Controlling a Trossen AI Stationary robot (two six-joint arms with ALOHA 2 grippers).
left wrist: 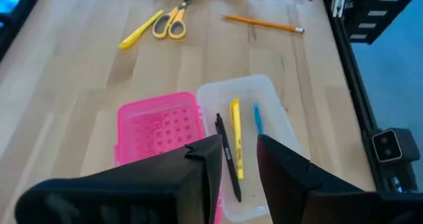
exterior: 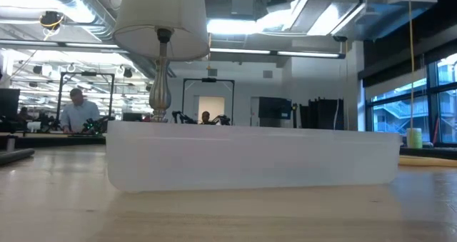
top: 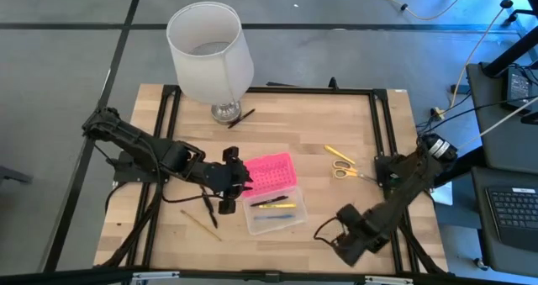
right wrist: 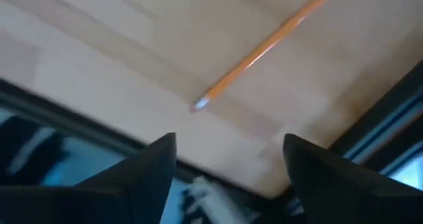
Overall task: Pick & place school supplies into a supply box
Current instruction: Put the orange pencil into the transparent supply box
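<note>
The supply box (top: 273,192) lies open mid-counter, with a black pen (left wrist: 227,155), a yellow pen (left wrist: 235,137) and a blue pen (left wrist: 258,117) in its clear base. The left hand (top: 225,184) hovers at its pink lid (left wrist: 158,125), fingers slightly parted, empty. The right hand (right wrist: 228,161) gapes wide, empty, over an orange pencil (right wrist: 264,47) near the counter's (top: 294,125) edge. The scissors (top: 340,163) lie apart.

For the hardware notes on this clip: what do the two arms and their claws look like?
Both arms are dark, nearly black, built of chunky jointed segments, with black cables trailing from them. The left claw ends in two broad, flat, matte black fingers with angular edges. The right claw has the same black, wedge-shaped fingers. The right arm carries a round motor housing near its base. No markings are readable.
</note>
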